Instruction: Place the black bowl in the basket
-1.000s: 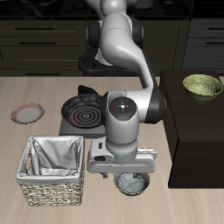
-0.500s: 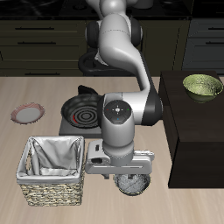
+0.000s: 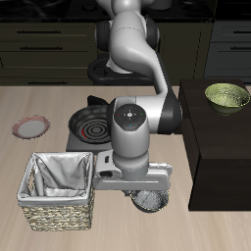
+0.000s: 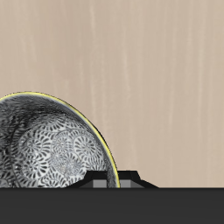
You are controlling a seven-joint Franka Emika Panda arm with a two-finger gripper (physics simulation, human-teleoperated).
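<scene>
Bowl no nearer basket than second ago, apparently carried in your claw; grip itself hidden, cannot tell. Basket not yet reached.

The black bowl was small and round, with a yellow rim and a grey, speckled, patterned inside. It stood upright near the bench's front edge, just beside the basket. The basket was square, woven of beige wicker, lined with whitish-grey cloth, and wider than the bowl.
</scene>
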